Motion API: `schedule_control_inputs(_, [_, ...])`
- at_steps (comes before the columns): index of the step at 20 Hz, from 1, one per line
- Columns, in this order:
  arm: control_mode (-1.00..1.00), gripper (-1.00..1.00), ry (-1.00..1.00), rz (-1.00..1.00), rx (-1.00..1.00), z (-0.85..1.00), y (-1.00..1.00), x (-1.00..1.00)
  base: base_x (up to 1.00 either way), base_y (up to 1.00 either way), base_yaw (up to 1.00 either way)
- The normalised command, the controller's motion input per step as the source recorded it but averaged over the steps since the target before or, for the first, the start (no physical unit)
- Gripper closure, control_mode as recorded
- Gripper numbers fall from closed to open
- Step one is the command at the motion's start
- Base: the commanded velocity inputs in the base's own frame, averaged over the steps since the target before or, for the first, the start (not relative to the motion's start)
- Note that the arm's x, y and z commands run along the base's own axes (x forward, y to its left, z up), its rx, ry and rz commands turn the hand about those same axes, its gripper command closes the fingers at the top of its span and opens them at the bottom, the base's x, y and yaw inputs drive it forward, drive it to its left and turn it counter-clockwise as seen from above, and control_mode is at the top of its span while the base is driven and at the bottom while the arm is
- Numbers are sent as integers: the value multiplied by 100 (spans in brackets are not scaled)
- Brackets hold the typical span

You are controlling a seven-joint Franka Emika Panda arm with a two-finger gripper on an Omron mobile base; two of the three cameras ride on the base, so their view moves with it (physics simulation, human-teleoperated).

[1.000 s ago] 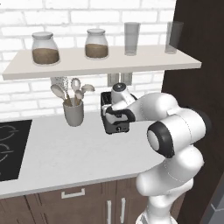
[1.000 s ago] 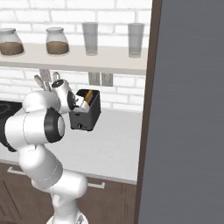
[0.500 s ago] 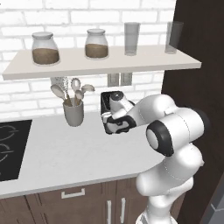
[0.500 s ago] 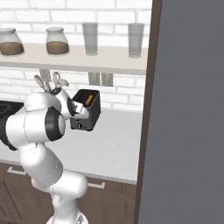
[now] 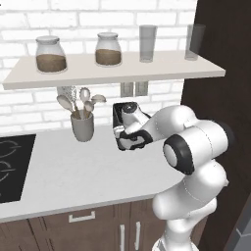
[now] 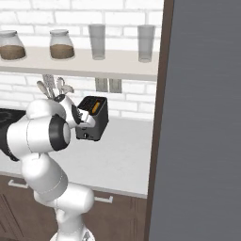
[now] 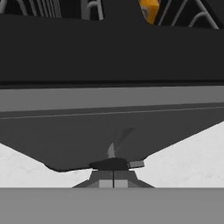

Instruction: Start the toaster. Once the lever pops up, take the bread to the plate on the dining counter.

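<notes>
My end effector (image 7: pixel 113 175) was fully closed, gripping nothing, pressed against the front of the toaster (image 6: pixel 95 118) near the counter (image 5: pixel 78 171) back edge.

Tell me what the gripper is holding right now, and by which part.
Nothing. The gripper is shut with no object between its fingertips, pressed up against the front of the toaster.

The toaster (image 6: pixel 93 118) is dark grey-black; the bread (image 6: pixel 96 107) in its slot shows orange. The tabletop (image 5: pixel 73 169) is pale grey-white, the wall (image 5: pixel 73 19) white brick, the utensil cup (image 5: pixel 82 127) grey, the jars (image 5: pixel 51 54) brown-filled.
</notes>
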Motion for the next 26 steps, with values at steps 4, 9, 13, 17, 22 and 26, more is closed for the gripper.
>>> schedule_control_inputs(4, [-100,100,6,0,-2,-41,0,0,0,0,0])
schedule_control_inputs(9, [-100,100,1,-1,-6,-53,-2,-1,0,0,0])
schedule_control_inputs(13, [-100,100,0,-1,-6,-42,0,-6,0,0,0])
schedule_control_inputs(17, [-100,100,-9,0,-1,-2,0,-23,0,0,0])
schedule_control_inputs(22, [-100,100,-19,0,0,42,0,-37,0,0,0])
schedule_control_inputs(26, [-100,100,-18,0,0,57,0,-35,0,0,0])
